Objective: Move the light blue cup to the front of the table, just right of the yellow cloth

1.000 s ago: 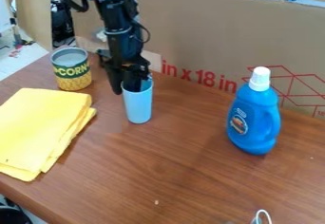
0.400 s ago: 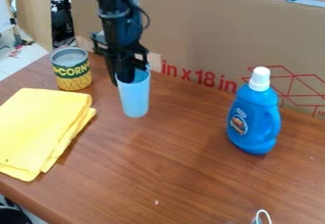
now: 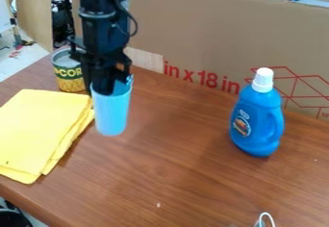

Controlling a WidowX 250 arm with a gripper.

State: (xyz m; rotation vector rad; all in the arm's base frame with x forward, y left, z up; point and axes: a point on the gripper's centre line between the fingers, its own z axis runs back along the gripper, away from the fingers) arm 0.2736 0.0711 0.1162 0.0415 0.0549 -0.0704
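Blue cup (image 3: pixel 112 113) shifted, can (image 3: pixel 67 77) partly hidden

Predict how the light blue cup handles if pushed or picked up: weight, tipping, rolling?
Probably light for its size: the light blue cup is an open-topped vessel, though its contents can't be seen. Likely tippy if pushed high while standing, being taller than wide. Apt to roll on its side, given the rounded wall.

lab-like room, cardboard screen (image 3: pixel 193 33) behind wooden table (image 3: pixel 186 182)
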